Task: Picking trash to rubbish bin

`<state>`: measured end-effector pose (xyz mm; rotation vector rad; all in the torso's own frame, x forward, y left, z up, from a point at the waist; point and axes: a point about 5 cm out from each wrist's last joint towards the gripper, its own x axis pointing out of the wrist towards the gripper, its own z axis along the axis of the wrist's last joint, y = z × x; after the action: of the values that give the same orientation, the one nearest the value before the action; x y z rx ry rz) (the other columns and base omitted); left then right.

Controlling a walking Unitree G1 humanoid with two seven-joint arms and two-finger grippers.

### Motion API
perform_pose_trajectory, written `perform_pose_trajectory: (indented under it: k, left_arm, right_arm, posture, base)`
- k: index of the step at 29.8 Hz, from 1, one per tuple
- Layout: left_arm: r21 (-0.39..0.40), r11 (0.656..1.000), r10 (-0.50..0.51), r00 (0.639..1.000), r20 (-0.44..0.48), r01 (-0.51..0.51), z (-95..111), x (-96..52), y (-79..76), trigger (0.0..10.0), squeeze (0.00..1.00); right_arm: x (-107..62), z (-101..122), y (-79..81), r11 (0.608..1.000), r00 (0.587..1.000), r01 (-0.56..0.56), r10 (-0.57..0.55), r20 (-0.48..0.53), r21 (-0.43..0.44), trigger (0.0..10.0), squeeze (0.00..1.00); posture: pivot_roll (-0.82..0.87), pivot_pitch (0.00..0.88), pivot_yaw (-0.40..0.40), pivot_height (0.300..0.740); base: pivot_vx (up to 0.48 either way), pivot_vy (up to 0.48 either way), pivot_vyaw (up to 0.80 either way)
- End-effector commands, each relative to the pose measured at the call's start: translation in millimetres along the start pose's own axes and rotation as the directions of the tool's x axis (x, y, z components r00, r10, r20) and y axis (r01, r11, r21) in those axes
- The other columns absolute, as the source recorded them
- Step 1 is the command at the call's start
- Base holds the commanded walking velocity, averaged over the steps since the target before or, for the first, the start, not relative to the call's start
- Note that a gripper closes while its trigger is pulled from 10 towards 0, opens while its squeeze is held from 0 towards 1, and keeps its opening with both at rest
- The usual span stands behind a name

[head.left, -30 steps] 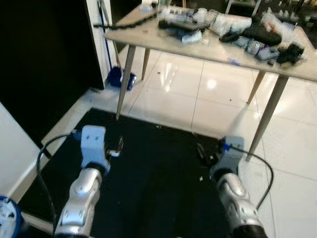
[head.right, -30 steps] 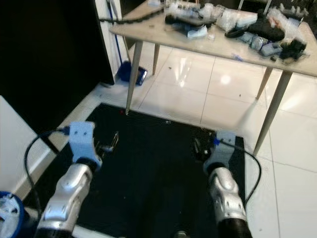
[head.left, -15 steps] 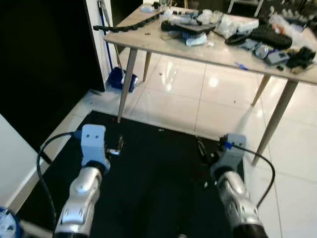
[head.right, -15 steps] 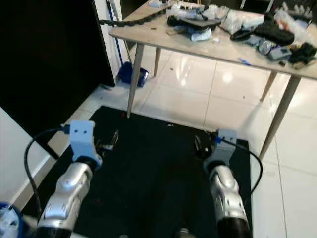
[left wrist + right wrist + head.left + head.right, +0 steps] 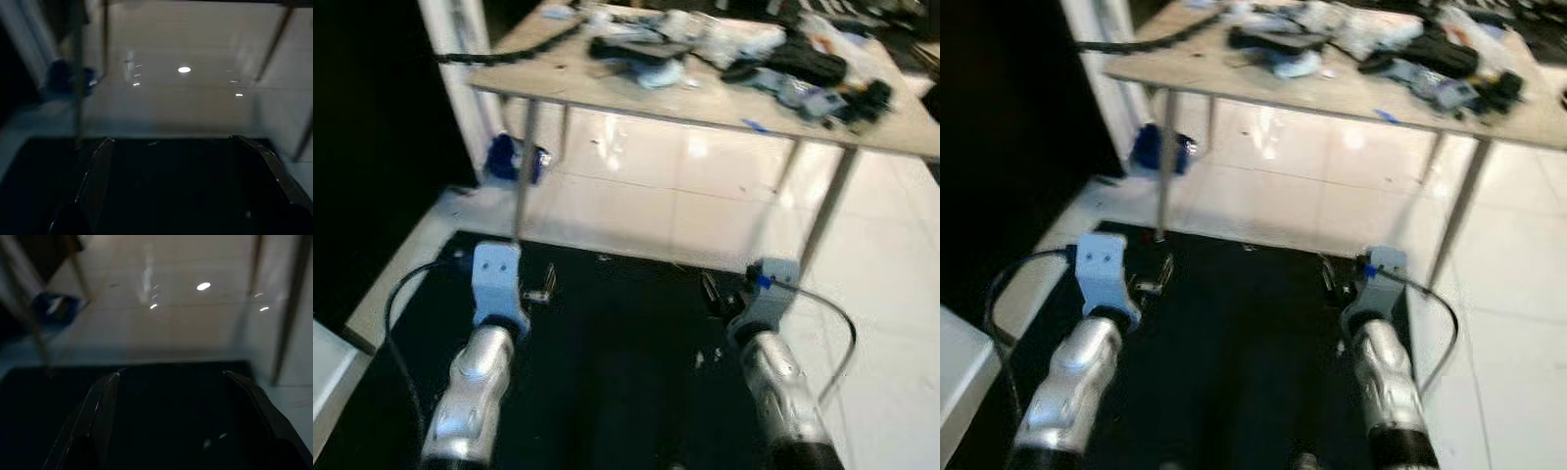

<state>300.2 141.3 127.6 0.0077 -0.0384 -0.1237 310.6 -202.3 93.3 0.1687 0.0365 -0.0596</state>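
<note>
Trash specks (image 5: 717, 352) dot the black mat (image 5: 607, 372), too small to show orientation. Left gripper (image 5: 181, 196) and right gripper (image 5: 171, 426) hover above, fingers spread, holding nothing.

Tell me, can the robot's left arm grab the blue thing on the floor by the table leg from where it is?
Probably not yet. The left gripper hangs open and empty over the black mat, while the blue thing lies farther off on the white tiles past the table leg. The table leg stands in the way, but stepping closer should help.
</note>
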Motion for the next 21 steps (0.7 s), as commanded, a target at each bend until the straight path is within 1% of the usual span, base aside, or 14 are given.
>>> perform_pose_trajectory:
  k: [1, 21]
  left_arm:
    - [0.011, 0.999, 0.031, 0.999, -0.03, -0.03, -7.9, -3.9, 8.2, 10.0, 0.0]
    - [0.011, 0.999, 0.032, 0.999, -0.033, -0.032, -8.9, -6.0, 8.6, 10.0, 0.0]
  right_arm:
    - [-0.1, -3.0, 7.5, 1.0, 1.0, -0.016, 0.016, -0.007, 0.016, 10.0, 0.0]
    - [-0.2, -3.6, 9.7, 1.0, 1.0, -0.027, 0.027, -0.011, 0.015, 10.0, 0.0]
  posture:
    - [0.01, 0.158, -0.027, 0.74]
    - [0.01, 0.17, -0.032, 0.74]
  base:
    - [0.326, 0.0, 0.0]
    - [0.327, 0.0, 0.0]
